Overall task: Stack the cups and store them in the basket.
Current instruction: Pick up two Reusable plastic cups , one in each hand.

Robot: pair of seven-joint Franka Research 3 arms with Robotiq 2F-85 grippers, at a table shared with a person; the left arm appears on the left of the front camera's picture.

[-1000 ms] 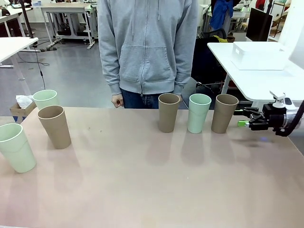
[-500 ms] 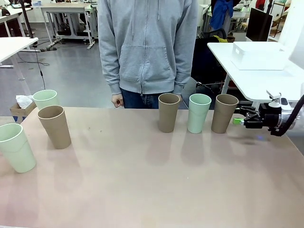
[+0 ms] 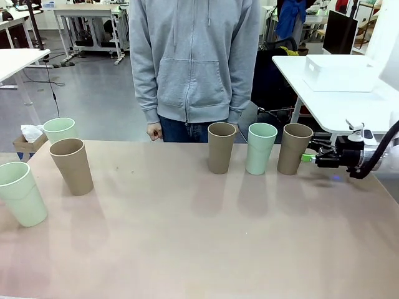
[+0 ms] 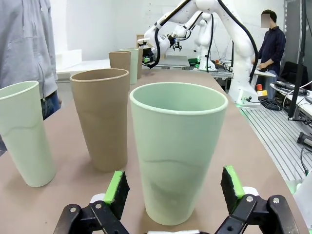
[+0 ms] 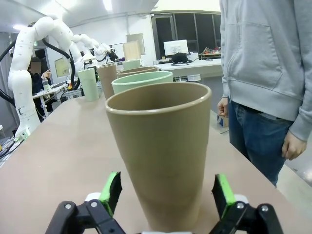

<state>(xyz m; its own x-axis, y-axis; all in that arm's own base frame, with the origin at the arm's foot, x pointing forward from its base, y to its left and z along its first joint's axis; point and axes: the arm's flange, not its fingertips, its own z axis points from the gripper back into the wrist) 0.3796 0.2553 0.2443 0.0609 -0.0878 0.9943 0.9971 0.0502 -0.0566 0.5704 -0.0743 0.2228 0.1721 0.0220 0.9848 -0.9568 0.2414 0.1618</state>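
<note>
Three cups stand in a row at the far right: a tan cup (image 3: 222,147), a mint cup (image 3: 260,148) and a tan cup (image 3: 294,148). At the left stand a mint cup (image 3: 59,129), a tan cup (image 3: 72,166) and a mint cup (image 3: 22,193). My right gripper (image 3: 308,157) is open just right of the rightmost tan cup (image 5: 161,151), which stands between its fingers (image 5: 111,190). My left gripper (image 4: 174,187) is open with a mint cup (image 4: 178,151) between its green pads (image 4: 231,183). The white basket (image 3: 340,73) sits on a side table at the far right.
A person in a grey hoodie (image 3: 193,62) stands at the far edge, hands down; one hand (image 5: 292,146) hangs near the table's edge. Beside the left gripper's cup stand a tan cup (image 4: 100,124) and a mint cup (image 4: 24,131). The table's middle (image 3: 187,230) is bare.
My right gripper has moved left and slightly up, closing in on the rightmost tan cup. The cups and the person have not moved.
</note>
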